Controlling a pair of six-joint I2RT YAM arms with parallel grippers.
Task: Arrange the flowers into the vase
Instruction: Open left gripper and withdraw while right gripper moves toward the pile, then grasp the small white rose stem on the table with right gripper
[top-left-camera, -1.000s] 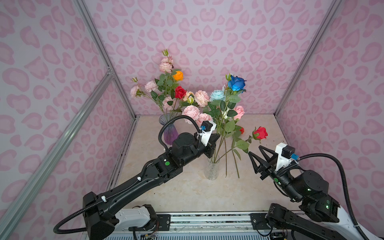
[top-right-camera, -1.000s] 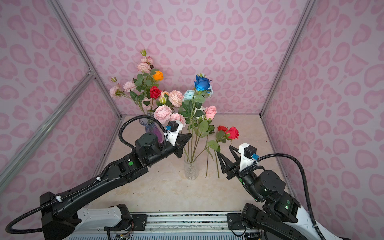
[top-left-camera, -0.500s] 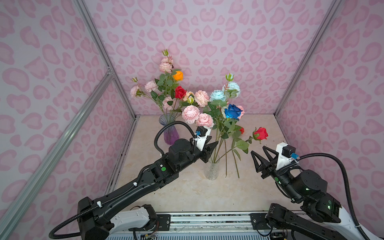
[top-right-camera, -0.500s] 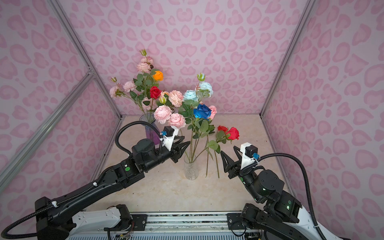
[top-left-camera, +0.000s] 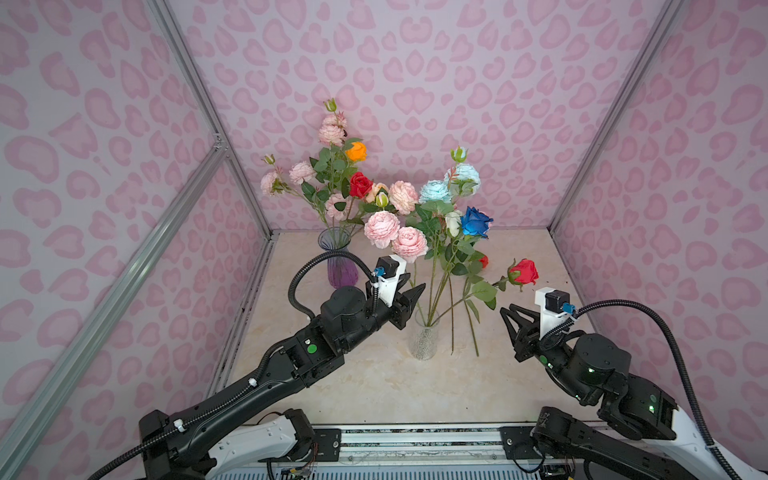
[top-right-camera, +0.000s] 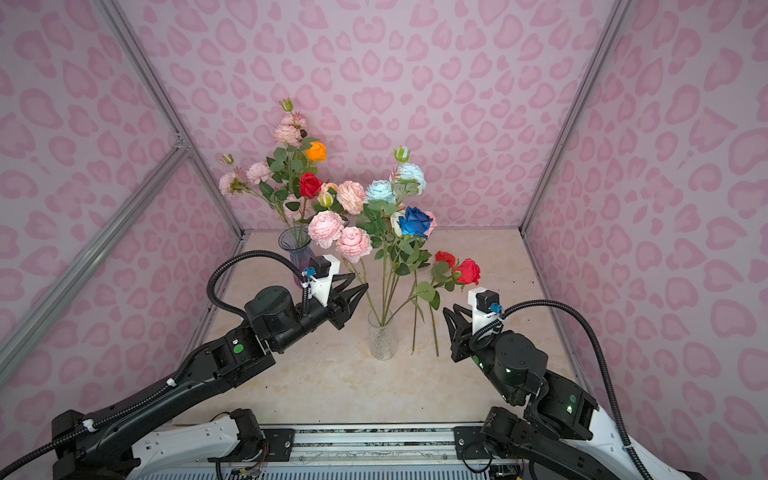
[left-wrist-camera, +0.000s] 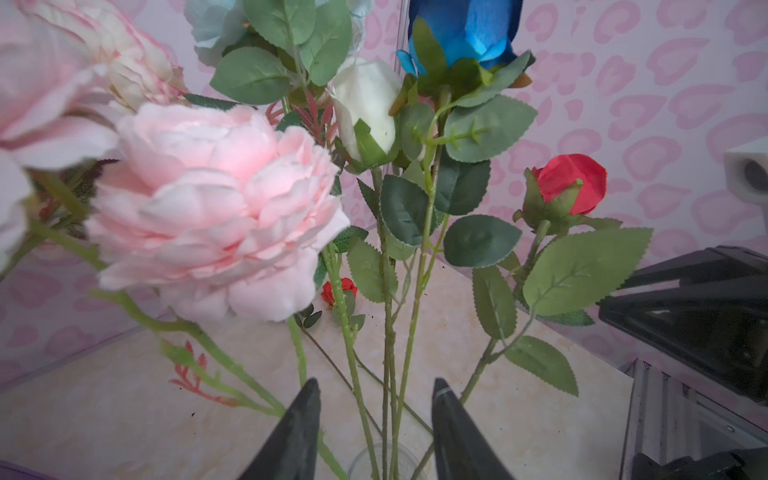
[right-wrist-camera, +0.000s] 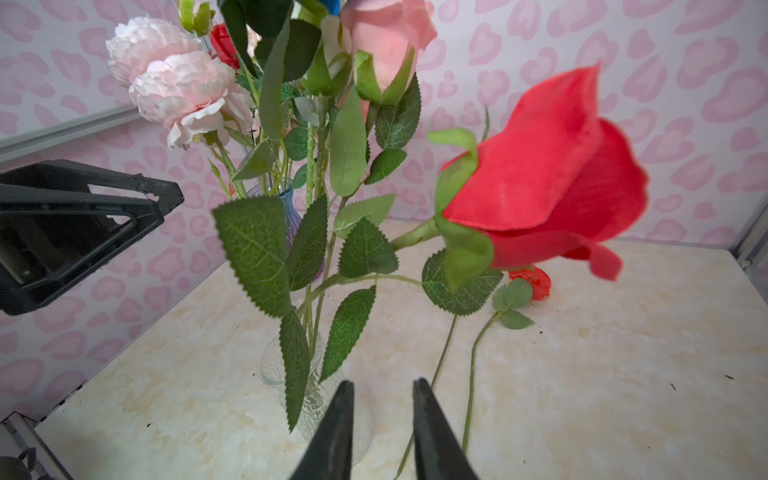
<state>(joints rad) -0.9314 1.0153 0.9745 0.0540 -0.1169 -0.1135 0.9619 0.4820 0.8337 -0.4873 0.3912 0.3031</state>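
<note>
Pink heart-patterned walls (top-left-camera: 415, 62) boxed in a pale marbled table (top-left-camera: 374, 386). In both top views the flowers (top-left-camera: 409, 244) stood in two bunches: one in a purple vase (top-left-camera: 341, 266) at the back left, the other fanning out of a clear glass vase (top-left-camera: 424, 343) near the middle. A blue rose (top-left-camera: 476, 221) sat high in that second bunch, and a red rose (top-left-camera: 524, 272) leaned out of it far to the right. The left gripper (top-left-camera: 415, 303) hung just left of the stems above the glass vase, its jaws parted and gripping nothing. In a top view the right gripper (top-right-camera: 449, 308) hovered to the right of the vase, nearer the front than the red rose and not touching it. Two thin stems lay on the table between that vase and the right gripper, with a small red bloom (top-right-camera: 444, 258) at their far end. From the left wrist, the fingertips (left-wrist-camera: 307, 407) stood well apart, with green stems rising beyond the gap. A big pink peony (left-wrist-camera: 216, 208) crowded close, and a white bud (left-wrist-camera: 365, 108) sat beside the blue rose. From the right wrist, the two pads (right-wrist-camera: 428, 415) were only narrowly apart with nothing between them. The red rose loomed just ahead, and the glass vase showed beyond a hanging leaf.
</note>
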